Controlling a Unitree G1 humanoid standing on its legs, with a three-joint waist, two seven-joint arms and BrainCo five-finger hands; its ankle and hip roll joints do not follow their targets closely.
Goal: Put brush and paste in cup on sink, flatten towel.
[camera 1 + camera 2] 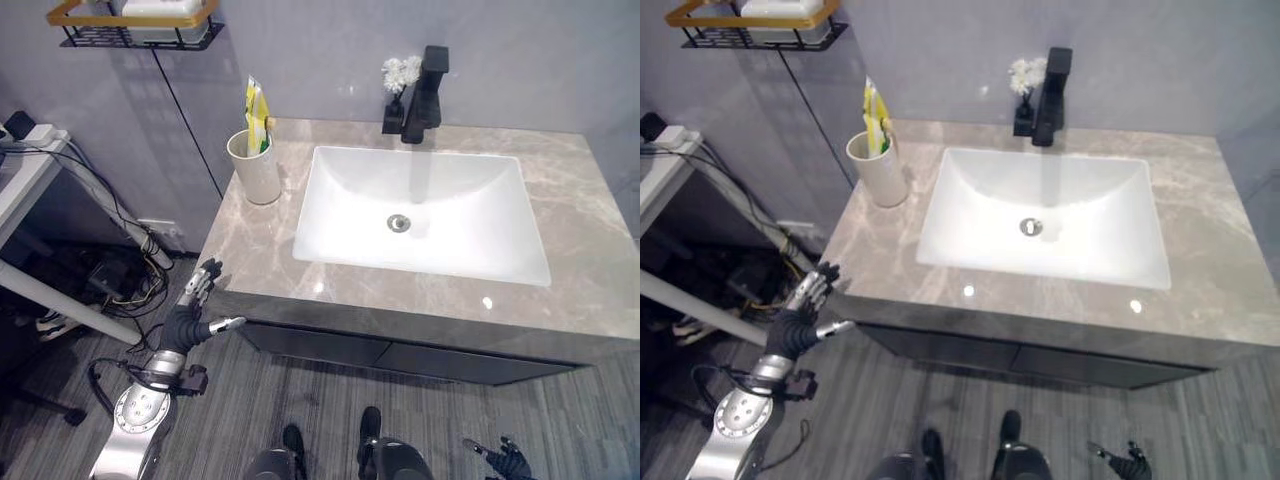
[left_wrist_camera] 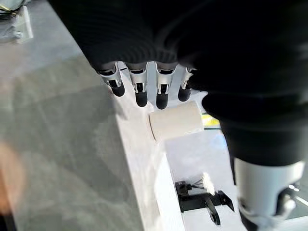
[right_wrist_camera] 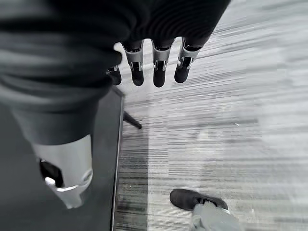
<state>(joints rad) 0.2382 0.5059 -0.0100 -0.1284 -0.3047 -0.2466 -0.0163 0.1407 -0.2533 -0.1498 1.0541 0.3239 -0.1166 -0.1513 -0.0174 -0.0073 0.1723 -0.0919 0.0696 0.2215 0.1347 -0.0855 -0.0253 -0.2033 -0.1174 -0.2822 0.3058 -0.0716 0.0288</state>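
Observation:
A cream cup (image 1: 255,170) stands upright at the back left corner of the grey marble counter (image 1: 250,260), left of the basin. A yellow and green paste tube (image 1: 257,112) sticks up out of the cup; whether a brush stands beside it I cannot tell. My left hand (image 1: 190,318) hovers just off the counter's front left corner, slightly above its top, fingers straight and open, holding nothing. In the left wrist view its fingers (image 2: 141,91) point toward the cup (image 2: 175,120). My right hand (image 1: 505,460) hangs low at the lower right, open and empty over the floor.
A white rectangular basin (image 1: 330,230) takes up the counter's middle, with a black faucet (image 1: 425,95) and a small vase of white flowers (image 1: 400,75) behind it. A wire shelf (image 1: 135,25) hangs on the wall. A white table (image 1: 25,170) with cables stands at left.

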